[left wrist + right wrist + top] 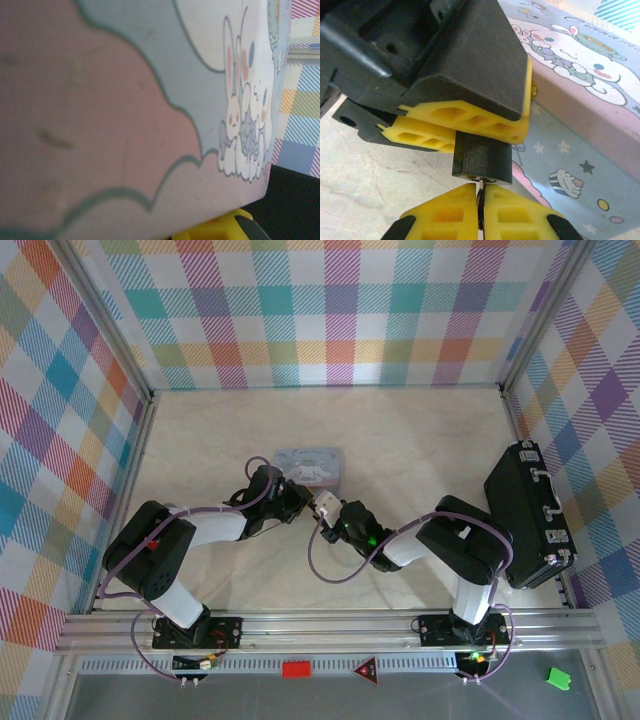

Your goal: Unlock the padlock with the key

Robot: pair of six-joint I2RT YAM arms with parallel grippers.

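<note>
Padlock (482, 159) between left jaws, key (481, 189) beneath

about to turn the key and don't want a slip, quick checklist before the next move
1. Padlock held: ok. The left gripper has its yellow fingers clamped on the dark body.
2. Key held: ok. The right gripper is shut on the thin metal piece.
3. Key lined up: ok. Its tip meets the padlock's near end face.
4. Key fully seated: cannot tell. The depth is hidden.
5. Shackle state: cannot tell. It is hidden behind the left gripper.
6. Room beside the blue tin: cannot tell. It lies close to the padlock, but contact is unclear.
</note>
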